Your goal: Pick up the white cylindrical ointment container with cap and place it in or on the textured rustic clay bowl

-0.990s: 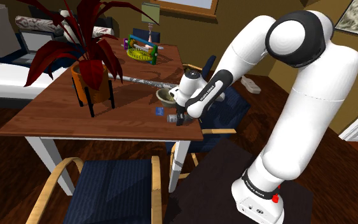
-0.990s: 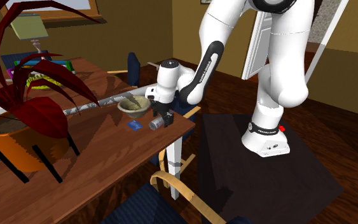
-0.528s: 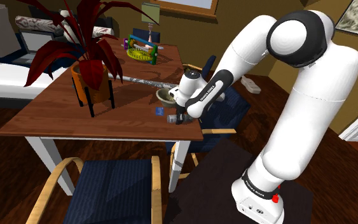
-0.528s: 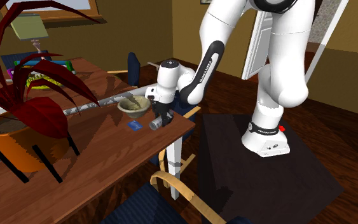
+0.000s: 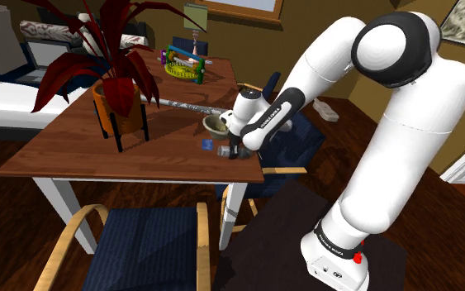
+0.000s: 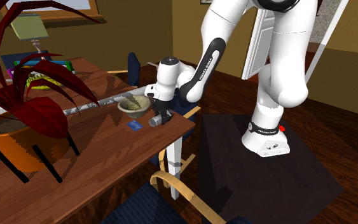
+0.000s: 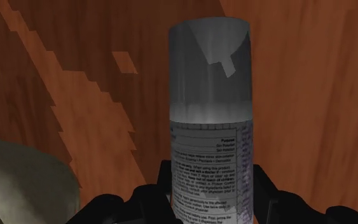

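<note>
The gripper [image 7: 210,205] seems clamped on the ointment container [image 7: 210,121] at its label end. The container's long axis runs straight out from the hand, cap farthest, just beside the clay bowl [image 6: 133,104], toward the plant's side of the table.

Red-leafed plant [image 5: 113,59] (orange pot) stands on wooden table [image 5: 65,153].
</note>
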### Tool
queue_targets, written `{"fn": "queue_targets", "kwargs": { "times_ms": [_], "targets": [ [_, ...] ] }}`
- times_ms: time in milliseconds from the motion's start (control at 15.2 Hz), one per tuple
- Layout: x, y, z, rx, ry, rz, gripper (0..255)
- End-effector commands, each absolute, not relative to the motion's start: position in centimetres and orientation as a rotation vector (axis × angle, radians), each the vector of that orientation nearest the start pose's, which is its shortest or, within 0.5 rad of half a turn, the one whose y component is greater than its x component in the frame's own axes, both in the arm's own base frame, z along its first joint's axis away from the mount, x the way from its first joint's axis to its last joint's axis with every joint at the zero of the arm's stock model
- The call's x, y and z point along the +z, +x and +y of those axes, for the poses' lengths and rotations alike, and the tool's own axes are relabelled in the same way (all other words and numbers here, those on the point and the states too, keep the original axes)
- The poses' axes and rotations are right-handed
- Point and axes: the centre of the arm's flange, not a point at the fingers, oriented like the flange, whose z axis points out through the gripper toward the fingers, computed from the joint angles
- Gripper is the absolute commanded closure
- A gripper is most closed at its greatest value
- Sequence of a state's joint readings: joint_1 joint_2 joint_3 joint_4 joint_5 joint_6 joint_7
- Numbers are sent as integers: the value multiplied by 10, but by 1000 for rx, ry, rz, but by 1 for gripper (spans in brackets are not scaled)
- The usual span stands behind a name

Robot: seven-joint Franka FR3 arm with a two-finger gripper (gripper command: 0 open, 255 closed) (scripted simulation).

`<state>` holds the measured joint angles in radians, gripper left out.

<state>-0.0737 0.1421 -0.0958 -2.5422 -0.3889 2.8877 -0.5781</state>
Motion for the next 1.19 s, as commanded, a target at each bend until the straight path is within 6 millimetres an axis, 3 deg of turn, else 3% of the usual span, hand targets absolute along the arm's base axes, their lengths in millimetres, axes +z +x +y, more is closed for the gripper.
{"fn": "queue_targets", "kwargs": {
  "times_ms": [0,1122],
  "targets": [
    [246,471,-59,-219,-3095,-1267,255],
    [336,471,-59,-219,-3095,-1267,255]
  ]
}}
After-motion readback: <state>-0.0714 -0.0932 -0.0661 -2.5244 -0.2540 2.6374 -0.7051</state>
